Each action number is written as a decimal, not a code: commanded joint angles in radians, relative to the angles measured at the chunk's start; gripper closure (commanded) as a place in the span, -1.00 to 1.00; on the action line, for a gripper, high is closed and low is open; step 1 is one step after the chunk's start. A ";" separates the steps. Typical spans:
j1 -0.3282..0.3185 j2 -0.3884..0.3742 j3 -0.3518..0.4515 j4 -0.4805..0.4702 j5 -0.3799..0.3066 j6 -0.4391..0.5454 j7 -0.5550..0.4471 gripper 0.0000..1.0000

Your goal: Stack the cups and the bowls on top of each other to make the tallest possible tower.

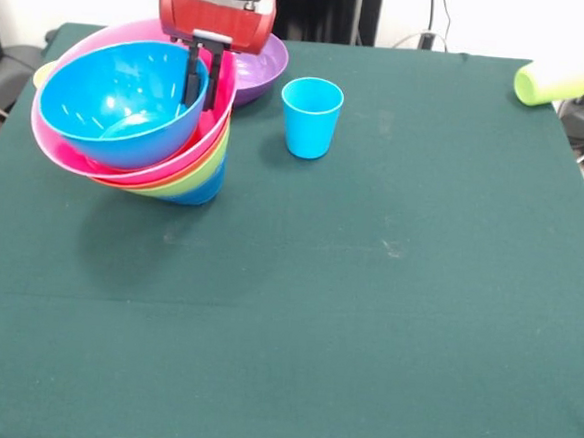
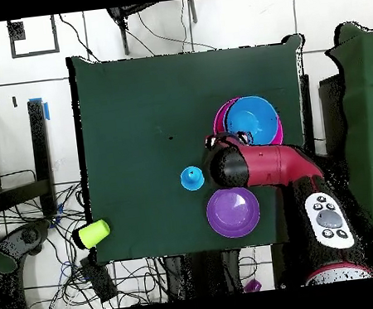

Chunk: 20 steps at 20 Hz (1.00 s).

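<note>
The light blue bowl [image 1: 120, 102] and pink bowl [image 1: 125, 172] look like glossy, smooth plastic; the light blue cup [image 1: 310, 118] likewise; the table [image 1: 365, 314] wears matt green cloth; the gripper [image 1: 201, 82] sits under a shiny red housing.

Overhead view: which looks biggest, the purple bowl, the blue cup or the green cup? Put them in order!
1. Purple bowl, clearly the biggest.
2. Green cup, lying on its side.
3. Blue cup, seen from above. The cups are hard to compare in size, so their order is unsure.

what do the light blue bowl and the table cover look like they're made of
The light blue bowl looks like glossy moulded plastic: bright highlights dot its inner wall. The dark green table cover looks like matte cloth or felt: no shine, faint scuffs, though the weave isn't visible.
</note>
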<state>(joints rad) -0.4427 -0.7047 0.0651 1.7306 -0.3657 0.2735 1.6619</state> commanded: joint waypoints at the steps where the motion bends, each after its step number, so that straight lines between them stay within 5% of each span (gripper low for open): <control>1: 0.030 0.093 0.042 0.166 0.010 0.117 0.094 1.00; 20: 0.033 0.087 0.036 0.201 0.032 0.101 0.121 1.00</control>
<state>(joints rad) -0.4424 -0.7190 0.0570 1.7588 -0.3537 0.2732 1.6619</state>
